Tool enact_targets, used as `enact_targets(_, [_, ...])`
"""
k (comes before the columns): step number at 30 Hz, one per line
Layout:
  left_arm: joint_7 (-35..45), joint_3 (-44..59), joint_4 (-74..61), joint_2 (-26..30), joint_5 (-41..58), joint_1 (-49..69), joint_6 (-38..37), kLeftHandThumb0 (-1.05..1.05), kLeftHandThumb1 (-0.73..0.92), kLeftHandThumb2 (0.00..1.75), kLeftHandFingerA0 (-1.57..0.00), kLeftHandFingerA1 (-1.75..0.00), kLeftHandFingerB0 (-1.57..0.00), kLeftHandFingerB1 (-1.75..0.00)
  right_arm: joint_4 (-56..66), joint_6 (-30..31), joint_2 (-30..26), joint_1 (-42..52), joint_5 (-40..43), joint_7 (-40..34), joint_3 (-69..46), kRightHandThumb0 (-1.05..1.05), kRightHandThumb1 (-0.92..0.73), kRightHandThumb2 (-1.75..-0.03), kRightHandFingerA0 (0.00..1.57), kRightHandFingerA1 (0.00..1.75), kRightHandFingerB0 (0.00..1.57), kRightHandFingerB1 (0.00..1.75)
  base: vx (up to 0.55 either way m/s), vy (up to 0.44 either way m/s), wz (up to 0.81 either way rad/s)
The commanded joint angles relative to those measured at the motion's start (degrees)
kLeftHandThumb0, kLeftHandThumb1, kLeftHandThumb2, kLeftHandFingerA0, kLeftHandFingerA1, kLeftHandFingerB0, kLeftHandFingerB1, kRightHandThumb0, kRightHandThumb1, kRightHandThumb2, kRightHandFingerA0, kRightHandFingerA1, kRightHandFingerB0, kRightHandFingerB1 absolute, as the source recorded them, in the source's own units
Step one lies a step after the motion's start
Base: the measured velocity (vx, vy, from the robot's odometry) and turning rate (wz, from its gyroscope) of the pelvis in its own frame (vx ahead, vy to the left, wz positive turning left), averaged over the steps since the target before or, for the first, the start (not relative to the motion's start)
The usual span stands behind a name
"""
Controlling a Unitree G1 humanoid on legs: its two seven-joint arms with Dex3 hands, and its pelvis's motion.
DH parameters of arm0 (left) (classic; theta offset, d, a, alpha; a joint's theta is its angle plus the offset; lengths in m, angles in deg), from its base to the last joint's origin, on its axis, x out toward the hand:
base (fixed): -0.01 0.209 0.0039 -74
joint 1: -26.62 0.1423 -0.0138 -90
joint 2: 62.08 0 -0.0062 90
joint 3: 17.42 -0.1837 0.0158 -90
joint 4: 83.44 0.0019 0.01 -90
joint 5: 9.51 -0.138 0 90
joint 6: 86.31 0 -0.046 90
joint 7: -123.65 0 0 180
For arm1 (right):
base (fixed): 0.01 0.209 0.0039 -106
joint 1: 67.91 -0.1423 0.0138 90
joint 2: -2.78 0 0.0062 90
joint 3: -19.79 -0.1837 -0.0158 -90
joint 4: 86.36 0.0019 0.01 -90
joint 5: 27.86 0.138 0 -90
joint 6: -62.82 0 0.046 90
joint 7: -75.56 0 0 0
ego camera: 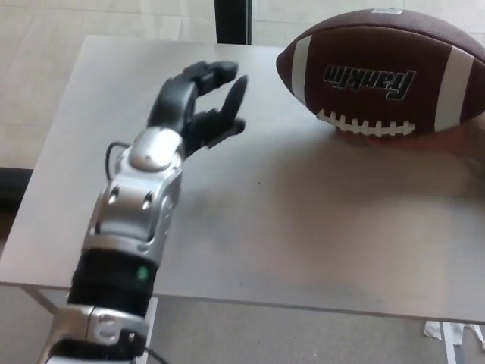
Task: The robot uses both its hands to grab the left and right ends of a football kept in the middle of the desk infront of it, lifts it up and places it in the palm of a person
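Observation:
A brown football (383,72) with white stripes, white laces and black lettering fills the upper right of the head view. It rests on a person's hand (455,140), which shows under its lower right side. My left hand (198,106) hovers over the grey desk (303,227) to the left of the ball, a clear gap away from its tip. Its fingers are spread apart and hold nothing. My right hand does not show.
My silver left forearm (136,205) runs from the bottom left up to the hand. A dark post (233,21) stands behind the desk's far edge. The desk's front edge crosses the bottom of the view, with floor below it.

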Motion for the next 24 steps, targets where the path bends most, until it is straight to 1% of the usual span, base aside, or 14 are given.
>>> enact_targets(1, [18.4,52.0,-54.7,2.0,35.0,60.1,-18.4,-0.77,0.80,0.64,-0.56,-0.58,-0.36,-0.34,28.8,-21.1,11.2,44.3,16.7,22.9,-20.4,-0.64,-0.83,-0.65,0.70,0.46,0.48,0.40,0.00,0.000,0.00])
enact_targets(2, [17.0,52.9,-54.2,1.1,34.9,60.8,-20.3,-0.75,0.82,0.65,-0.55,-0.58,-0.36,-0.35,27.7,-22.1,11.3,44.7,16.4,22.7,-21.4,-0.63,-0.83,-0.65,0.71,0.47,0.48,0.40,0.00,0.000,0.00])
enact_targets(3, [16.8,54.3,-53.0,0.9,34.9,61.7,-21.9,-0.70,0.67,1.07,-0.48,-0.65,-0.28,-0.48,25.3,-24.4,11.4,45.2,15.6,23.5,-22.3,-0.62,-0.80,-0.64,0.66,0.49,0.48,0.41,0.00,0.000,0.00])
enact_targets(6, [17.3,56.1,-50.2,1.2,35.1,62.8,-24.9,-0.67,0.67,1.06,-0.48,-0.65,-0.29,-0.49,20.0,-30.0,11.1,45.4,14.2,24.9,-23.6,-0.60,-0.79,-0.64,0.64,0.51,0.47,0.42,0.00,0.000,0.00])
enact_targets(7, [18.2,57.6,-47.1,2.1,36.0,62.2,-27.2,-0.68,0.84,0.65,-0.58,-0.57,-0.41,-0.35,15.7,-32.6,11.2,45.0,16.0,27.4,-24.5,-0.55,-0.79,-0.64,0.68,0.51,0.48,0.42,0.00,0.000,0.00])
enact_targets(9, [17.9,58.1,-46.0,2.4,35.3,62.3,-28.6,-0.67,0.85,0.66,-0.60,-0.58,-0.40,-0.35,13.6,-33.7,11.4,45.6,15.8,27.4,-25.0,-0.54,-0.78,-0.64,0.69,0.50,0.51,0.42,0.00,0.000,0.00])
enact_targets(10, [18.3,59.7,-43.4,3.1,35.9,62.3,-30.0,-0.66,0.87,0.67,-0.60,-0.60,-0.39,-0.36,5.6,-40.9,9.4,46.5,10.3,26.5,-26.2,-0.54,-0.79,-0.64,0.83,0.60,0.57,0.44,0.00,0.000,0.00])
enact_targets(11, [18.8,60.7,-41.5,3.6,36.3,62.4,-30.8,-0.67,0.87,0.66,-0.61,-0.60,-0.41,-0.36,-1.0,-45.5,7.7,47.2,8.6,27.8,-27.2,-0.54,-0.78,-0.64,0.87,0.60,0.60,0.45,0.00,0.000,0.00])
enact_targets(16, [20.1,62.8,-36.1,4.9,36.4,62.2,-35.4,-0.67,0.88,0.66,-0.63,-0.62,-0.41,-0.38,-16.0,-49.9,3.0,48.0,9.8,32.2,-29.3,-0.60,-0.71,-0.62,0.79,0.49,0.66,0.43,0.00,0.000,0.00])
enact_targets(18, [21.5,64.6,-32.4,5.7,36.9,62.7,-37.6,-0.69,0.88,0.66,-0.64,-0.65,-0.40,-0.39,-25.8,-56.2,-0.3,48.9,7.1,32.2,-29.5,-0.58,-0.71,-0.62,0.75,0.50,0.65,0.41,0.00,0.000,0.00])
enact_targets(19, [22.6,66.2,-28.4,6.6,37.5,62.8,-39.1,-0.69,0.66,1.07,-0.63,-0.72,-0.33,-0.53,-31.5,-58.4,-1.9,49.4,5.9,31.3,-29.9,-0.58,-0.70,-0.61,0.73,0.64,0.67,0.40,0.00,0.000,0.00])
enact_targets(20, [23.2,67.3,-25.0,7.2,37.3,63.0,-41.1,-0.74,0.85,0.65,-0.68,-0.66,-0.41,-0.40,-34.2,-58.6,-2.8,50.4,4.7,30.1,-30.0,-0.59,-0.71,-0.62,0.67,0.65,0.65,0.39,0.00,0.000,0.00])
enact_targets(21, [22.3,69.3,-16.8,9.2,36.0,62.9,-44.3,-0.81,0.84,0.65,-0.72,-0.70,-0.45,-0.41,-39.6,-57.8,-4.6,50.6,4.6,29.3,-30.6,-0.52,-0.68,-0.61,0.63,0.67,0.62,0.39,0.00,0.000,0.00])
enact_targets(24, [21.7,71.2,-4.4,13.2,34.3,62.7,-46.9,-0.73,0.89,0.66,-0.71,-0.70,-0.43,-0.41,-48.8,-56.6,-7.7,48.7,4.0,26.3,-30.3,-0.49,-0.69,-0.61,0.62,0.83,0.61,0.39,0.00,0.000,0.00])
